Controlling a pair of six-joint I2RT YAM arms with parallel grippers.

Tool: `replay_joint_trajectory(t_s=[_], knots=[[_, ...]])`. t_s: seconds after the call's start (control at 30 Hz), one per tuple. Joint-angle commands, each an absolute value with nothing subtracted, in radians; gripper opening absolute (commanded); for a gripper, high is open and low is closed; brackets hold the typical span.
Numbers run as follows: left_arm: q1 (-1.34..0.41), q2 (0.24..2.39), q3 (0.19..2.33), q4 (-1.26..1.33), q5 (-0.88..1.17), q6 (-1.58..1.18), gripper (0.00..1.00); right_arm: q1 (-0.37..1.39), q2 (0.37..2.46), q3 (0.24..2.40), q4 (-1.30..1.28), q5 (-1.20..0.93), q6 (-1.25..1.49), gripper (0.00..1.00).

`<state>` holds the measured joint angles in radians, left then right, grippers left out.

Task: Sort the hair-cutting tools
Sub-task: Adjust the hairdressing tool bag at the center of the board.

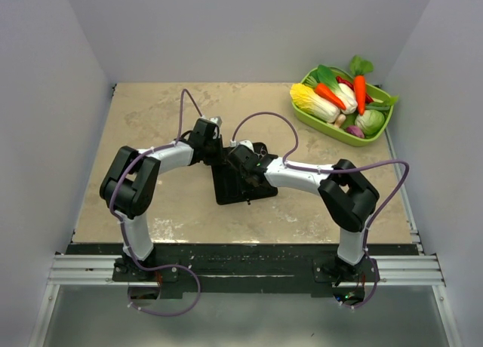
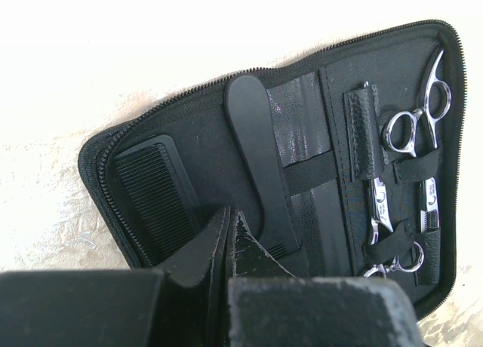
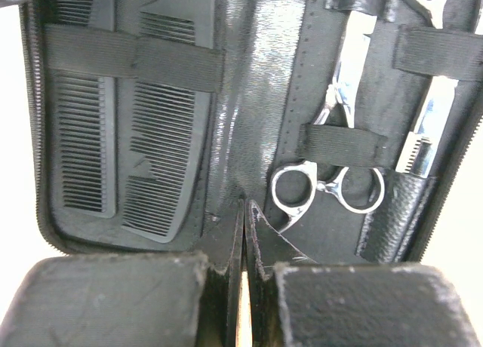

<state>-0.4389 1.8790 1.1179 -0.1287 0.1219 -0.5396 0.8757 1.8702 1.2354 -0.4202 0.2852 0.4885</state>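
Observation:
A black zip case (image 1: 234, 192) lies open at the table's middle, and both grippers meet over it. In the left wrist view, two black combs (image 2: 155, 200) (image 2: 260, 158) sit under an elastic strap in the case (image 2: 204, 128). Two silver scissors (image 2: 411, 128) (image 2: 381, 211) are strapped into its right half. The right wrist view shows the same combs (image 3: 83, 151) (image 3: 162, 166) and scissors (image 3: 324, 185) (image 3: 423, 136). My left gripper (image 2: 230, 215) (image 1: 215, 147) is shut and holds nothing, with its tips by the slim comb's end. My right gripper (image 3: 245, 207) (image 1: 240, 160) is also shut and holds nothing, over the case's middle fold beside the scissor rings.
A green tray (image 1: 324, 126) of toy vegetables stands at the back right corner. Grey walls close the table on the left, right and far sides. Both arms' purple cables loop above the case.

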Motion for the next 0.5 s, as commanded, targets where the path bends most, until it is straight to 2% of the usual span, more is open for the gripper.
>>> replay_joint_trajectory(t_s=[0.0, 0.47], knots=[[-0.442, 1.864, 1.085, -0.198, 0.092, -0.526, 0.0, 0.873, 1.841, 1.235, -0.387, 0.272, 0.486, 0.0], [-0.442, 1.875, 1.071, -0.181, 0.101, -0.535, 0.0, 0.903, 1.838, 1.172, -0.4, 0.229, 0.517, 0.0]])
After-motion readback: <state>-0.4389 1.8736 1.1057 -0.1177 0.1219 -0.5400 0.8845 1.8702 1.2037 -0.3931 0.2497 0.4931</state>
